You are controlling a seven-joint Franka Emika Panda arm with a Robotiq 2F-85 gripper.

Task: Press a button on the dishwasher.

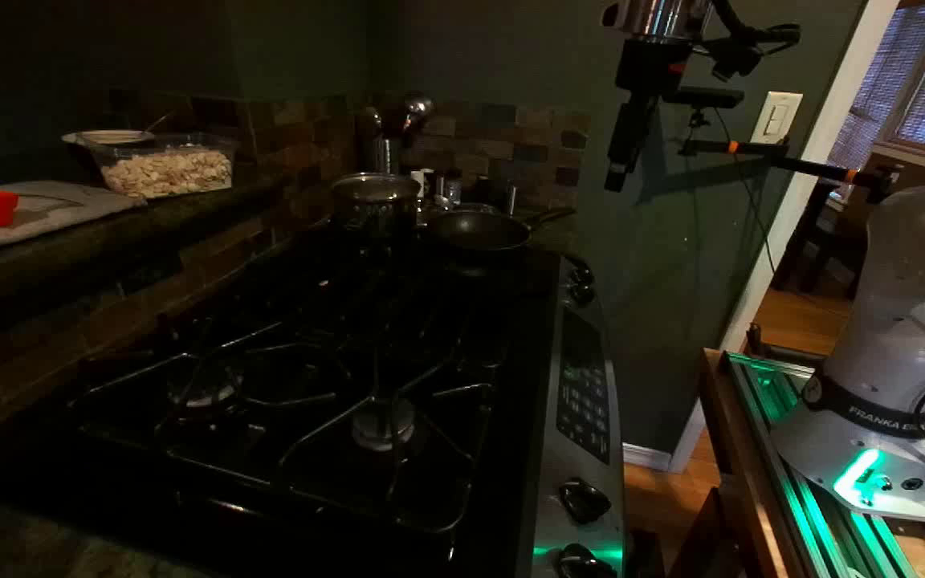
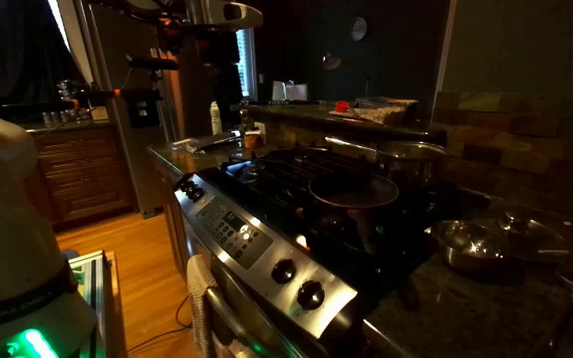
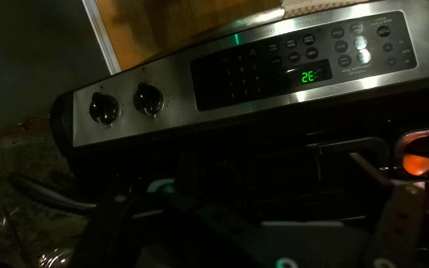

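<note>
The appliance is a stove with a long silver-grey control strip, also seen in another exterior view and the wrist view. Its dark keypad of small round buttons shows upside down in the wrist view, with a lit green display. The keypad also shows in both exterior views. My gripper is open and empty, its dark fingers spread wide below the strip in the wrist view. In both exterior views the gripper hangs pointing down, high above and apart from the keypad.
Black knobs flank the keypad. Black burner grates, a frying pan and a pot are on the cooktop. A towel hangs on the front handle. Metal bowls stand on the counter.
</note>
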